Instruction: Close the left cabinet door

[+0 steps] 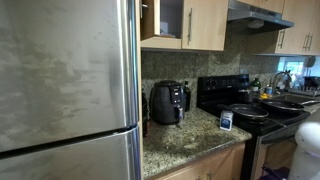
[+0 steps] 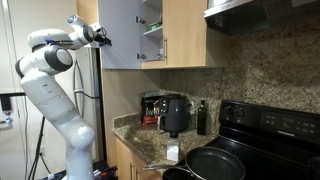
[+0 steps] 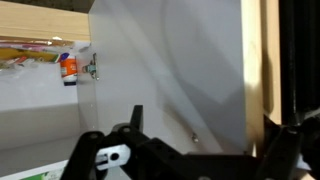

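Cabinet door [image 2: 125,35] swung open, long axis vertical, inner face toward wide-spread tool [image 2: 105,39].

Exterior views share air fryer [image 1: 168,102]; wrist faces left cabinet door [image 3: 170,70].

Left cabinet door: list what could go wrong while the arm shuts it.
1. The jaws sit at the free edge of the open door, facing its smooth inner side in the wrist view; they may slip off, or get pinched against the cabinet as it shuts.
2. The arm reaches high next to the fridge; its elbow could knock it.
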